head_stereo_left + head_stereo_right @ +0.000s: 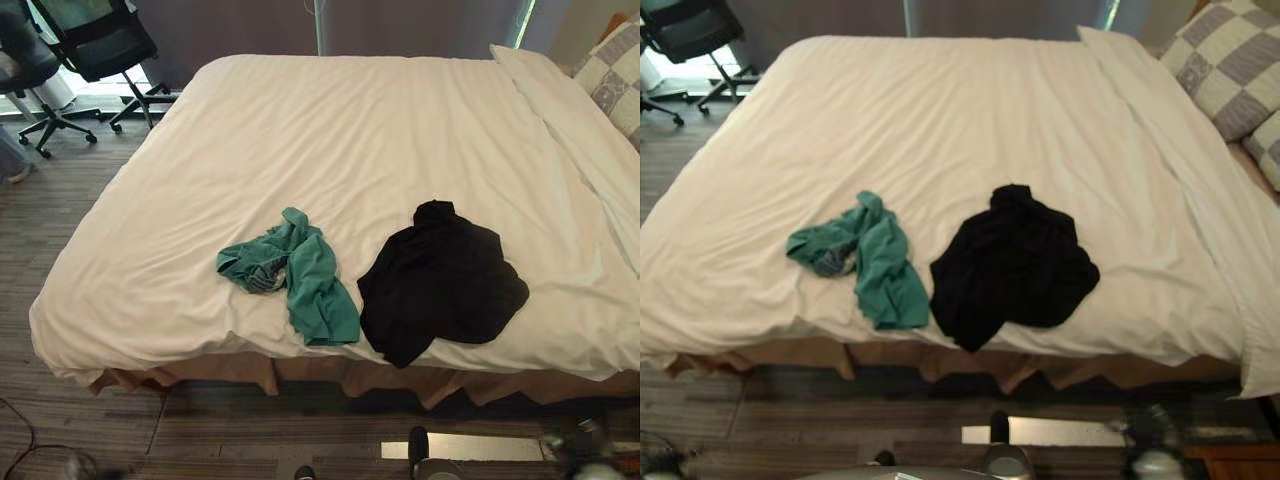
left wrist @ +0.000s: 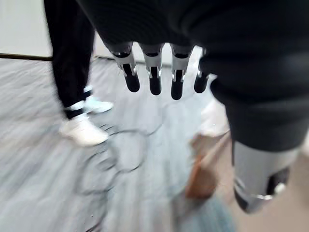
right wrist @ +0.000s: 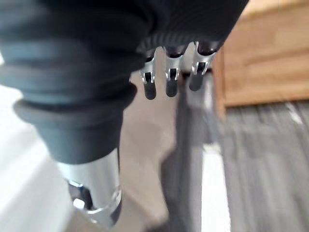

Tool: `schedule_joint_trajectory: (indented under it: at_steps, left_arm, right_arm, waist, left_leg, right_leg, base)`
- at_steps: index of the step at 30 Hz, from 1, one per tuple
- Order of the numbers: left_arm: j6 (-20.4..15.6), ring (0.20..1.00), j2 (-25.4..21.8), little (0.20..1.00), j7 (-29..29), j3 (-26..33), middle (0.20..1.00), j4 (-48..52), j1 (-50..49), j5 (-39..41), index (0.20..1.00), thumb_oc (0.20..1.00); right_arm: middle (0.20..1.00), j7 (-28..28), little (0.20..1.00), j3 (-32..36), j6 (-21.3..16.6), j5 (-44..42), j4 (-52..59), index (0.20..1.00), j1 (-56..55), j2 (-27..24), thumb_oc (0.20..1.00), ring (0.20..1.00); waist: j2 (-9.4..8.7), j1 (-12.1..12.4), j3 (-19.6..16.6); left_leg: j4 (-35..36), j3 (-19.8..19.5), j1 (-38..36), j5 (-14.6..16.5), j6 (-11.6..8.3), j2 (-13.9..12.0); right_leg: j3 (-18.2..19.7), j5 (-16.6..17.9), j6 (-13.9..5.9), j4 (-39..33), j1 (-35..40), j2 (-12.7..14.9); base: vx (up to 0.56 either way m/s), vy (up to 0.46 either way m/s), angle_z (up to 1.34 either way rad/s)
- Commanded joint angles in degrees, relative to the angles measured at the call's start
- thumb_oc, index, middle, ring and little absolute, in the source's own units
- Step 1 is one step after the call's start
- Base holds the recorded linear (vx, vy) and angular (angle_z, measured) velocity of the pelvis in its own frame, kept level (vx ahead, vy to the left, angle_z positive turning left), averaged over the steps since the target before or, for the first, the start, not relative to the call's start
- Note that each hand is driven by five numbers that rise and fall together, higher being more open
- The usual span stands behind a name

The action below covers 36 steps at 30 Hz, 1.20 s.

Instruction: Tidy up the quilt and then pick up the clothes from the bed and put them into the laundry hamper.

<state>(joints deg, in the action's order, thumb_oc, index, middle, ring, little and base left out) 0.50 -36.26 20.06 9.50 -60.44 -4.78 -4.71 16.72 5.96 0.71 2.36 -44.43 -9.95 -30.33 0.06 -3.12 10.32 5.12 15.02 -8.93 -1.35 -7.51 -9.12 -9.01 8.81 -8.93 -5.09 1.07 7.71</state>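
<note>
On the quilt lie green and black clothes, robot hands elsewhere.

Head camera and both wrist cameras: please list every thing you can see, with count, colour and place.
Quilt: one, white, spread over the bed.
Green garment: one, crumpled, near the bed's near side edge.
Black garment: one, crumpled, to the right of the green garment, apart from it.
Pillows: two, checked grey and white, bed's far right corner.
Office chairs: two, black, floor beyond the bed's far left corner.
Person: one, dark trousers, white shoes, on the floor.
Left hand: open, empty.
Right hand: open, empty.
</note>
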Motion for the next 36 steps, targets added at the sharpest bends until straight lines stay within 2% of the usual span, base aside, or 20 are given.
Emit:
schedule_joint_trajectory:
  at_steps: [1,2,4,7,10,14,20,24,26,31,32,33,36]
  left_arm:
    - [-3.32,1.0,-4.31,1.0,4.38,0.13,1.0,4.74,2.5,-1.6,1.0,1.0]
    - [-5.62,1.0,-8.26,1.0,5.16,1.33,1.0,14.87,2.33,-3.7,1.0,1.0]
    - [-7.86,1.0,-11.98,1.0,4.45,2.57,1.0,23.25,3.1,-4.12,1.0,1.0]
    - [-10.17,1.0,-15.04,1.0,3.28,2.72,1.0,32.21,5.54,-4.14,1.0,1.0]
    - [-10.36,1.0,-15.61,1.0,1.91,-2.45,1.0,35.94,11.0,-5.49,1.0,1.0]
    - [-9.22,1.0,-13.57,1.0,0.38,-11.11,1.0,37.56,19.41,-7.02,1.0,1.0]
    - [-4.77,1.0,-12.05,1.0,0.23,-23.33,1.0,31.21,34.61,-11.87,1.0,1.0]
    - [-2.2,1.0,-11.29,1.0,0.38,-27.74,1.0,24.23,41.74,-14.23,1.0,1.0]
    - [-0.27,1.0,-10.28,1.0,-0.02,-31.81,1.0,14.66,49.6,-14.48,1.0,1.0]
    - [0.94,1.0,-7.22,1.0,-1.49,-35.09,1.0,5.79,53.5,-16.61,1.0,1.0]
    - [1.15,0.843,-6.36,0.843,-2.14,-35.38,0.843,4.75,53.39,-17.15,0.843,0.843]
    - [1.51,0.2,-3.62,0.2,-3.1,-35.09,0.2,2.05,51.95,-17.42,0.2,0.2]
    - [1.52,0.2,-0.87,0.2,-4.32,-35.27,0.2,1.14,49.33,-18.73,0.2,0.2]
  right_arm:
    - [1.0,3.05,1.0,0.57,-1.74,4.17,2.42,1.0,3.4,-1.31,1.0,1.0]
    - [1.0,2.42,1.0,1.85,-3.02,9.86,10.65,1.0,2.25,-6.65,1.0,1.0]
    - [1.0,1.37,1.0,2.37,-4.22,13.4,16.38,1.0,2.13,-10.74,1.0,1.0]
    - [1.0,-0.37,1.0,1.32,-5.67,17.46,22.0,1.0,3.59,-15.81,1.0,1.0]
    - [1.0,-1.33,1.0,-2.83,-6.55,20.28,25.75,1.0,8.7,-18.99,1.0,1.0]
    - [1.0,-2.04,1.0,-10.39,-6.46,21.31,27.87,1.0,18.07,-19.73,1.0,1.0]
    - [1.0,-2.4,1.0,-21.15,-5.6,22.18,29.29,1.0,30.72,-18.4,1.0,1.0]
    - [1.0,-2.08,1.0,-23.26,-5.59,22.25,30.72,1.0,32.83,-17.73,1.0,1.0]
    - [1.0,-1.21,1.0,-24.33,-5.82,21.94,32.21,1.0,33.87,-17.96,1.0,1.0]
    - [1.0,-0.76,1.0,-23.48,-6.36,21.58,34.28,1.0,31.85,-18.04,1.0,1.0]
    - [1.0,-0.7,1.0,-22.88,-6.43,21.73,34.94,1.0,31.31,-18.25,1.0,1.0]
    - [1.0,-0.43,1.0,-22.08,-6.37,21.84,35.55,1.0,30.54,-18.16,1.0,1.0]
    - [1.0,-0.12,1.0,-21.07,-6.22,21.77,36.34,1.0,30.26,-17.78,1.0,1.0]
  waist:
    - [-1.62,-2.36,1.17]
    - [-1.46,-2.51,1.11]
    - [-1.33,-2.6,1.02]
    - [-1.48,-2.55,0.8]
    - [-1.68,-2.54,0.73]
    - [-1.87,-2.76,1.54]
    - [-2.03,-3.05,5.26]
    - [-1.93,-3.65,7.14]
    - [-1.89,-4.33,9.12]
    - [-2.03,-5.13,10.85]
    - [-2.09,-5.26,11.17]
    - [-2.22,-5.31,11.64]
    - [-2.26,-5.27,11.8]
  left_leg:
    - [-0.96,-0.59,3.44,2.41,0.43,0.22]
    - [-0.84,-0.65,3.08,2.53,0.46,0.3]
    - [-0.81,-0.81,2.81,2.87,0.43,0.24]
    - [-0.69,-0.84,2.83,2.7,0.46,0.26]
    - [-0.6,-0.56,2.58,2.83,0.61,0.23]
    - [-0.5,-0.07,2.84,2.77,0.82,0.28]
    - [-0.67,0.56,6.12,1.38,0.79,0.02]
    - [-0.75,0.77,8.66,0.29,0.52,-0.15]
    - [-0.72,0.98,11.78,-1.13,0.28,-0.38]
    - [-0.71,1.66,13.3,-1.8,0.17,-0.59]
    - [-0.66,1.79,13.51,-1.83,0.18,-0.61]
    - [-0.66,1.91,13.84,-1.93,0.18,-0.66]
    - [-0.65,1.94,13.98,-1.83,0.23,-0.63]
  right_leg:
    - [-0.25,-8.12,-4.01,2.63,1.15,4.79]
    - [-0.43,-8.15,-4.32,2.94,1.18,5.0]
    - [-0.57,-8.34,-4.57,3.04,1.41,5.16]
    - [-0.5,-8.15,-4.64,3.12,1.28,5.44]
    - [-0.22,-8.12,-4.59,3.15,1.25,5.52]
    - [0.4,-7.71,-4.61,3.2,0.14,5.46]
    - [2.15,-6.76,-4.51,3.74,-4.47,5.15]
    - [2.75,-6.12,-4.55,3.94,-7.1,4.92]
    - [3.13,-5.03,-4.66,3.89,-10.36,4.69]
    - [3.15,-4.51,-4.84,3.7,-12.06,4.66]
    - [3.18,-4.43,-4.93,3.72,-12.29,4.73]
    - [3.03,-4.34,-4.95,3.8,-12.7,4.87]
    - [3.15,-4.35,-4.91,4.04,-13.03,4.95]
  base:
    - [0.0,0.014,0.03]
    - [0.0,0.0,0.0]
    - [0.01,0.018,-0.1]
    - [0.0,0.002,-0.03]
    - [0.0,0.001,0.03]
    - [-0.02,0.002,-0.03]
    - [-0.09,0.006,-0.14]
    - [-0.08,-0.003,-0.07]
    - [-0.13,-0.014,-0.05]
    - [-0.04,-0.005,-0.06]
    - [-0.05,-0.012,-0.07]
    - [-0.03,-0.01,-0.05]
    - [0.0,0.0,0.0]
